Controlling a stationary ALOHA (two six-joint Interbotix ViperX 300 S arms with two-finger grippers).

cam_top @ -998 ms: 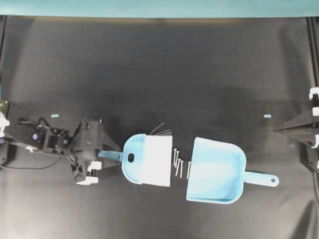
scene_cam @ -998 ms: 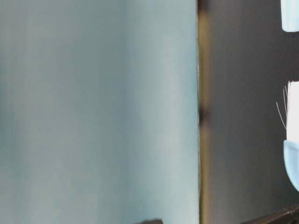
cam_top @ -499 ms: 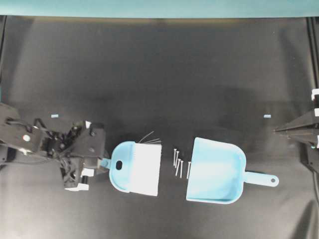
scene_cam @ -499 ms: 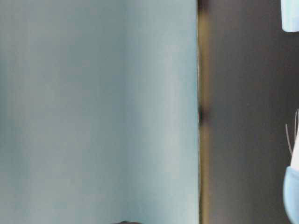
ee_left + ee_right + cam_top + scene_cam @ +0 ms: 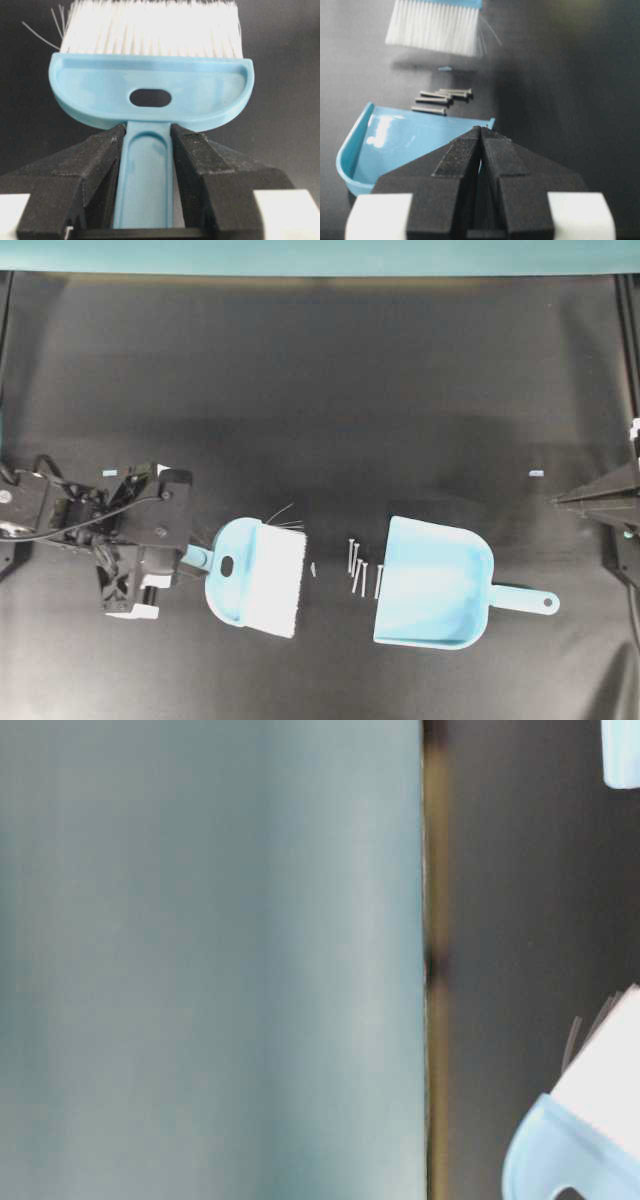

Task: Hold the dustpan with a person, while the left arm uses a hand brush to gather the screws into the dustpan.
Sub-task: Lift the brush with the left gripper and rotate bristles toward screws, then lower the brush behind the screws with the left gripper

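The light blue hand brush (image 5: 255, 575) lies left of centre, white bristles pointing right and slightly tilted. My left gripper (image 5: 198, 558) is shut on its short handle; in the left wrist view both fingers press the handle (image 5: 147, 170) below the brush back (image 5: 150, 85). Several screws (image 5: 358, 565) lie in a tight group just before the open mouth of the dustpan (image 5: 435, 585), with a gap between them and the bristles. My right gripper (image 5: 562, 501) rests shut and empty at the right edge, apart from the dustpan (image 5: 395, 145). No person is in view.
A tiny pale chip (image 5: 313, 568) lies between bristles and screws. Two small blue tape marks (image 5: 110, 472) (image 5: 537, 473) sit on the black tabletop. A teal wall (image 5: 210, 960) runs along the table's far edge. The brush (image 5: 590, 1120) shows low in the table-level view.
My left arm has pulled the brush back to the left, away from the screws, and turned it slightly. Screws, dustpan and right gripper have stayed put.
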